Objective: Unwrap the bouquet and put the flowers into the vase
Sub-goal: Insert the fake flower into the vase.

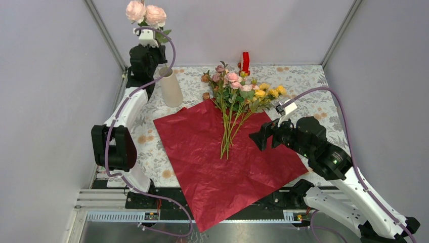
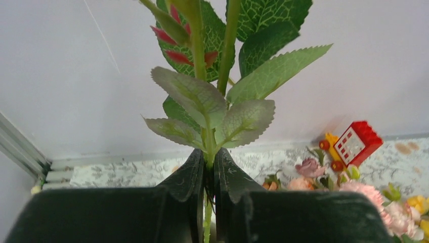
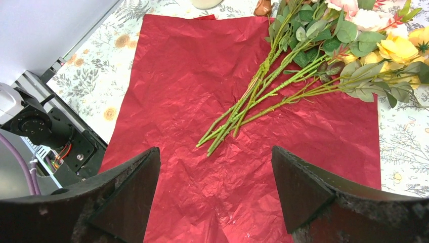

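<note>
At left, left gripper (image 1: pixel 146 38) pinched shut on pink rose stem (image 2: pixel 208 147), held high over the cream vase's mouth: lower straight, release only once inside. Mid-table, other flowers (image 1: pixel 230 109) lying on spread red wrapping paper (image 1: pixel 202 152). At right, right gripper (image 3: pixel 215 152) spread wide, empty, near the stem ends. Floral tablecloth (image 1: pixel 303 81) beneath; plain grey walls (image 1: pixel 45 76) around.

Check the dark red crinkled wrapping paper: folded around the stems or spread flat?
Spread flat. The dark red crinkled paper lies open on the tablecloth, green flower stems loose on top.
</note>
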